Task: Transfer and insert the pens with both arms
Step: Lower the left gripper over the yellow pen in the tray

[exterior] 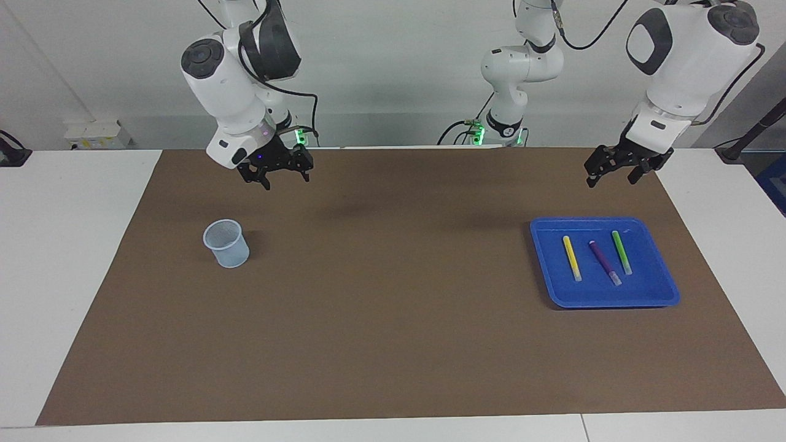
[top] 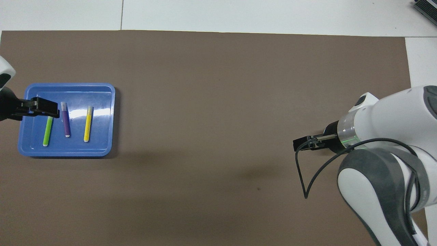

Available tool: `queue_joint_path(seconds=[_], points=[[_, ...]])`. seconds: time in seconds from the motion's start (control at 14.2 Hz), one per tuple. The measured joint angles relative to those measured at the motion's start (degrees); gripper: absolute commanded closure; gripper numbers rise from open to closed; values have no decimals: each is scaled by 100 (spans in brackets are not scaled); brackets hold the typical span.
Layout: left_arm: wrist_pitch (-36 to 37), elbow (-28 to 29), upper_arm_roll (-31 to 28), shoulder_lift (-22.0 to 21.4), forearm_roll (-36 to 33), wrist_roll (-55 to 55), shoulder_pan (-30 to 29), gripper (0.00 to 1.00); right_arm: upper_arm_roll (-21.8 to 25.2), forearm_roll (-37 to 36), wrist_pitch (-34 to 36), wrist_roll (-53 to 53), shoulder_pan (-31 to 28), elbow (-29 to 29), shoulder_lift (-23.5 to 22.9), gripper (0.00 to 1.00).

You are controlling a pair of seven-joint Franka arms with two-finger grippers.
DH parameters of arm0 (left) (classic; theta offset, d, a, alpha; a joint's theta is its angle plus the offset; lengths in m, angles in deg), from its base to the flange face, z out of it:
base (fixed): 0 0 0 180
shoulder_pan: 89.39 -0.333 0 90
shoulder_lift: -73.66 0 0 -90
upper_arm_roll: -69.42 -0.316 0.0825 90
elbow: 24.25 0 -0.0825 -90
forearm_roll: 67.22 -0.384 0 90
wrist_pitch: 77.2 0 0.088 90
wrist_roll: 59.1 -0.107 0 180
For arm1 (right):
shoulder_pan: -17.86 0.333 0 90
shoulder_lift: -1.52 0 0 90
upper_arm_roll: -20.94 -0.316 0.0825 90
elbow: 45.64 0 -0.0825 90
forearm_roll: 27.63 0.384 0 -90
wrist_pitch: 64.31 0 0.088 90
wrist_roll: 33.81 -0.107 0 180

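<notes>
Three pens lie side by side in a blue tray (exterior: 660,288) (top: 102,150) toward the left arm's end: yellow (exterior: 572,258) (top: 88,123), purple (exterior: 605,263) (top: 65,119) and green (exterior: 621,252) (top: 47,131). My left gripper (exterior: 611,175) (top: 44,107) hangs open in the air over the tray, holding nothing; in the overhead view it covers the green pen's top end. My right gripper (exterior: 279,178) (top: 304,143) hangs open and holds nothing, over the mat beside a pale blue mesh cup (exterior: 226,244). The right arm hides the cup in the overhead view.
A brown mat (exterior: 393,307) covers most of the white table. One smaller white arm with green lights (exterior: 519,73) stands at the robots' edge. A black cable (top: 302,177) loops down from the right arm.
</notes>
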Motion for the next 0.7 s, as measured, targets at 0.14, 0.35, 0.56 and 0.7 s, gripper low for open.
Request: queue_joint_path(seconds=[0.14, 0.35, 0.56, 0.7], points=[[-409, 337, 0, 7, 0, -6, -57, 0, 6, 28, -30, 18, -16, 2, 4, 0], [-839, 664, -5, 110, 0, -65, -212, 0, -19, 48, -144, 18, 4, 2, 11, 0], [-1155, 731, -6, 388, 0, -206, -292, 0, -27, 190, -158, 0, 5, 3, 12, 0], [-1423, 739, -3, 610, 0, -239, -292, 0, -27, 401, -161, -124, 5, 5, 12, 0]])
